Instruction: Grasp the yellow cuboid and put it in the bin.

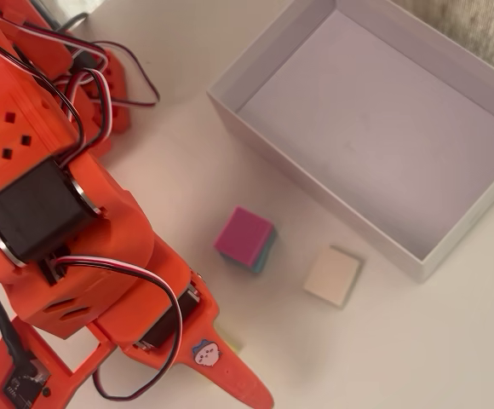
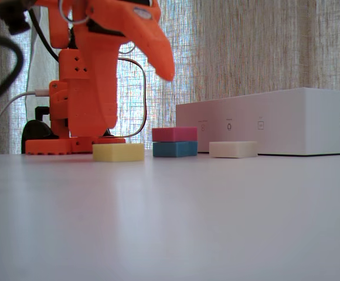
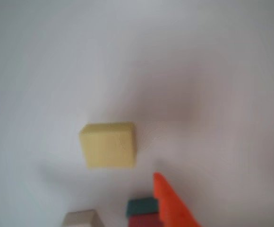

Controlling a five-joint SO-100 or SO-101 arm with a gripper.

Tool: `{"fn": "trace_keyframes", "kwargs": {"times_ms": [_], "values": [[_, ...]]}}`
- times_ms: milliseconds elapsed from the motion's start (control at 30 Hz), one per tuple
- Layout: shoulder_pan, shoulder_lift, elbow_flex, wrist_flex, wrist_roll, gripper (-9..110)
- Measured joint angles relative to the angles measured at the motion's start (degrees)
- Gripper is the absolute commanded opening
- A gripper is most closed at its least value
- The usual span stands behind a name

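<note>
The yellow cuboid (image 2: pixel 118 152) lies flat on the white table, in front of the arm's base in the fixed view. My orange gripper (image 2: pixel 167 71) hangs well above it and slightly to its right, touching nothing. In the wrist view the cuboid (image 3: pixel 108 144) lies left of and beyond the one orange fingertip (image 3: pixel 164 189) that shows. From overhead the arm covers the cuboid except for a pale sliver (image 1: pixel 230 345) beside the gripper (image 1: pixel 260 399). The bin (image 1: pixel 249 68), a large white box, stands open at the upper right. Only one finger shows clearly, but the jaws are open.
A pink block stacked on a teal one (image 1: pixel 245 239) sits between the arm and the bin. A beige flat block (image 1: pixel 333 275) lies close to the bin's near wall. The arm's base and cables (image 1: pixel 102 77) fill the upper left.
</note>
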Motion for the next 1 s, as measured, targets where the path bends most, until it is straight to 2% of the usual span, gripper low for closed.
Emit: {"fn": "trace_keyframes", "kwargs": {"times_ms": [1000], "values": [[2.55,-8.53,1.49,-5.1,-0.35,49]]}}
